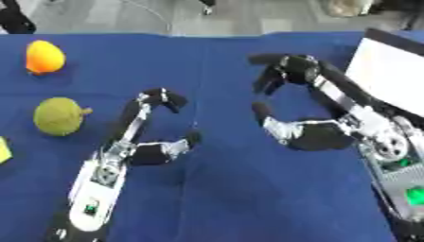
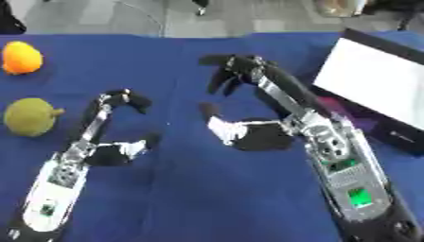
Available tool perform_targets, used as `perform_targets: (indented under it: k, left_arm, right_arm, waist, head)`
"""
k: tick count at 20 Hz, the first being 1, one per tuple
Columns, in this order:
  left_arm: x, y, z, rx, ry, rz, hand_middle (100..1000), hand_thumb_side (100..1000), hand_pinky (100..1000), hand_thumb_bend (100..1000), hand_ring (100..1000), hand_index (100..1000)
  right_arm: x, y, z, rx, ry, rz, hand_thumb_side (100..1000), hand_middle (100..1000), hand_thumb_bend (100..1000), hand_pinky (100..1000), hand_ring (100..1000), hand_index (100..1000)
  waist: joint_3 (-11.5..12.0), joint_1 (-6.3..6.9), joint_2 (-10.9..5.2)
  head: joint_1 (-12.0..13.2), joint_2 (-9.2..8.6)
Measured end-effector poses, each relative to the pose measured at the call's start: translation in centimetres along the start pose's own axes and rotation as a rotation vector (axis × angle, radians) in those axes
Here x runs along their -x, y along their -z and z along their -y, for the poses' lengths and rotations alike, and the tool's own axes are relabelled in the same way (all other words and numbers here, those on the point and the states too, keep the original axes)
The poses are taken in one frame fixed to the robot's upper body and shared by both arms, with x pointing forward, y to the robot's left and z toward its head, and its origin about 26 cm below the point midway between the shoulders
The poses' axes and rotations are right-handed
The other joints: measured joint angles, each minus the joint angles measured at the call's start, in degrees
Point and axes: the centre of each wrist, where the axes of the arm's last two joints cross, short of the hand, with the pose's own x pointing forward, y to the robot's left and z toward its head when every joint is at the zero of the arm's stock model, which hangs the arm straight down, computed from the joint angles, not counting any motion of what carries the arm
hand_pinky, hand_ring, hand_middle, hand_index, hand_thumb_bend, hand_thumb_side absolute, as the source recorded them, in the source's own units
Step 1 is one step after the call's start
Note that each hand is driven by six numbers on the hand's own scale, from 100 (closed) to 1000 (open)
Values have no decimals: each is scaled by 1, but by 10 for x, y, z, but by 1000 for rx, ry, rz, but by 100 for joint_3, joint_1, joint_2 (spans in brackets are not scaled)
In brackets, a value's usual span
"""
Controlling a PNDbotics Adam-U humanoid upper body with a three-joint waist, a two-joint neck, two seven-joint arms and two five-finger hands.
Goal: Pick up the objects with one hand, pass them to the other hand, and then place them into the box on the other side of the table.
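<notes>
While both my left hand [image 1: 153, 127] and right hand [image 1: 302, 101] hover with fingers apart, holding nothing, bare blue table [image 1: 215, 198] lies between them; box [image 1: 389, 75] beside right fingers.

two fruits [image 1: 58, 116] far left on table [image 1: 215, 198], box [image 1: 389, 75] far right, both robot hands between

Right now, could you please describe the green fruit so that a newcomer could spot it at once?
Start at the blue table and go to its left side, left of the robot's left hand. The green fruit lies nearer the robot than the orange fruit; it is dull green, round and rough-looking, with a short stub on its right.
</notes>
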Motion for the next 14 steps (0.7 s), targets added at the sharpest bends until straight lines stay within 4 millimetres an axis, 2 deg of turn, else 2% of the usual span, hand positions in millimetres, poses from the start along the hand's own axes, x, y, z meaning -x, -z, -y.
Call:
perform_targets:
  k: [3, 6, 7, 8, 11, 14]
  left_arm:
    - [9, -6, -24, -32, 94, -45, 604, 586, 801, 534, 587, 751]
    - [17, -13, -64, -44, 243, -81, 616, 589, 796, 562, 599, 775]
    - [19, -15, -80, -40, 303, -91, 625, 629, 793, 487, 611, 795]
    - [19, -18, -97, -26, 372, -100, 632, 600, 792, 597, 616, 804]
    - [17, -27, -144, 75, 576, -135, 672, 608, 789, 660, 652, 850]
    - [14, -37, -181, 256, 737, -205, 696, 562, 787, 697, 678, 871]
  right_arm:
    - [0, 0, 0, -1, -2, 0, 383, 567, 129, 619, 701, 887]
    - [1, -1, 1, -4, -7, -3, 383, 567, 129, 619, 701, 887]
    - [1, -1, 1, -6, -8, -6, 385, 567, 125, 619, 701, 887]
    - [2, -2, 1, -8, -10, -11, 383, 567, 128, 619, 701, 887]
    - [4, -4, 1, -13, -14, -21, 382, 566, 128, 618, 701, 887]
    - [7, -5, 1, -20, -20, -33, 383, 567, 125, 618, 701, 887]
  waist:
    - [0, 17, 0]
    - [18, 133, -37]
    - [24, 171, -45]
    - [28, 192, -47]
    - [31, 266, -59]
    - [46, 373, -99]
  head:
    - [57, 0]
    - [35, 0]
    - [10, 0]
    - [-16, 0]
    - [-101, 0]
    - [-186, 0]
